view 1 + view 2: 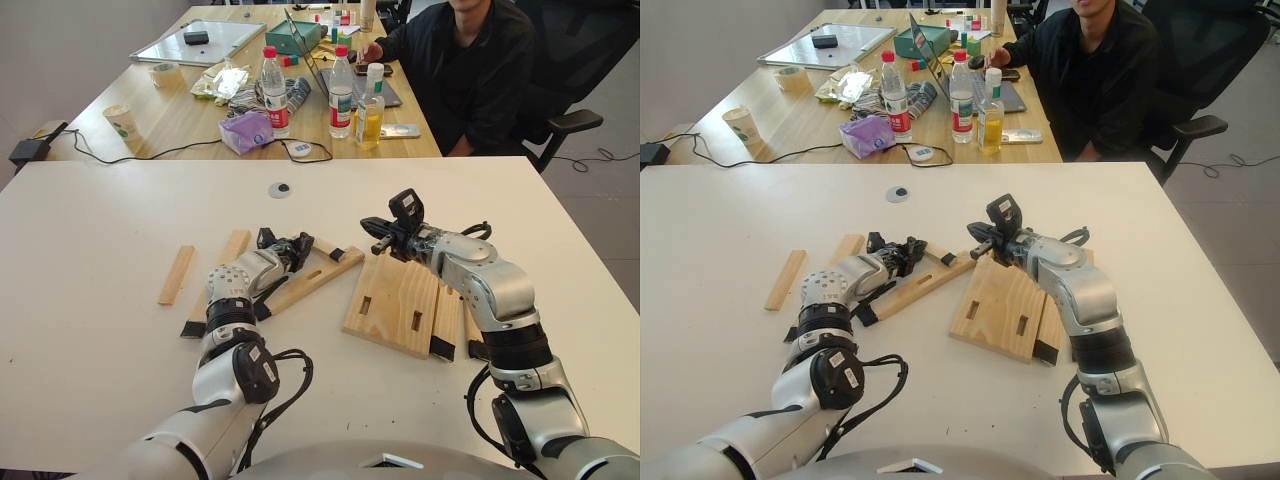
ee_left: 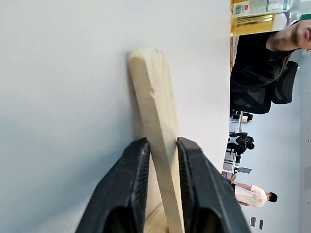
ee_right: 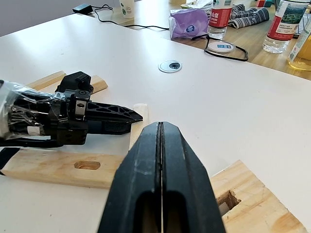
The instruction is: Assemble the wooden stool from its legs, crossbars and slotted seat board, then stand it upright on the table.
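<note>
Two grippers work low over the white bench (image 1: pixel 100 220). The left gripper (image 2: pixel 160 145) is clamped on a short crossbar (image 2: pixel 153 97), which stands on edge against the bench, just beside a slotted leg (image 1: pixel 318 278). The right gripper (image 3: pixel 160 127) is fully closed with nothing in it, above the far edge of the slotted seat board (image 1: pixel 390 300), which lies flat. A loose bar (image 1: pixel 176 274) lies apart on the robot's left.
</note>
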Controlling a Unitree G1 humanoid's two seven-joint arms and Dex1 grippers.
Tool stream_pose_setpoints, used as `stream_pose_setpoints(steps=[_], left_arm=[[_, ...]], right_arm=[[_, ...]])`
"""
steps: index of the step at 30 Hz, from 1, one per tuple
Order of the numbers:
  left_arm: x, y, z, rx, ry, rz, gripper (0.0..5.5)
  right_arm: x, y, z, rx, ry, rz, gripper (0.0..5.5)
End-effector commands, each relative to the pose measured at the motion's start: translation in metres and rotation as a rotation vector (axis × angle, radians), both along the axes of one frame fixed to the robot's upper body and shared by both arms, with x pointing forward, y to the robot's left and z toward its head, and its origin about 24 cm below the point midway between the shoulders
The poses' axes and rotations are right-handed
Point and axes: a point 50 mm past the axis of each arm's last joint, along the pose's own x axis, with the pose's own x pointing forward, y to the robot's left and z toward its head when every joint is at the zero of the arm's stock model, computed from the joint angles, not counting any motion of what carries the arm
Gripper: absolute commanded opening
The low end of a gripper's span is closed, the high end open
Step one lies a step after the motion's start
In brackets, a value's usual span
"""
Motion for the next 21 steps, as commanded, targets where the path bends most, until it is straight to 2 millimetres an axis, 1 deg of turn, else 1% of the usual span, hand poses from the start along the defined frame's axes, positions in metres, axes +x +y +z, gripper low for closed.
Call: stream_pose_setpoints(steps=[1,8,13,16,18,21], left_arm=[[-0.005,0.003,-0.011,0.017,0.034,0.012,0.47],[0.008,0.007,0.006,-0.001,-0.042,0.043,0.43],[0.016,0.006,0.025,-0.021,-0.117,0.044,0.38],[0.020,0.005,0.042,-0.017,-0.185,0.025,0.38],[0.019,0.009,0.056,0.019,-0.258,0.010,0.38],[0.010,0.022,0.079,0.211,-0.453,-0.049,0.38]], right_arm=[[0.003,-0.003,0.002,-0.030,-0.005,0.016,0.00],[0.004,-0.007,-0.002,-0.029,-0.001,-0.012,0.00],[0.007,-0.005,0.000,-0.014,-0.010,-0.022,0.00],[0.006,-0.006,-0.002,-0.014,-0.010,-0.027,0.00],[0.006,-0.008,-0.003,-0.013,-0.010,-0.035,0.00],[0.007,-0.009,-0.002,-0.010,-0.016,-0.047,0.00]])
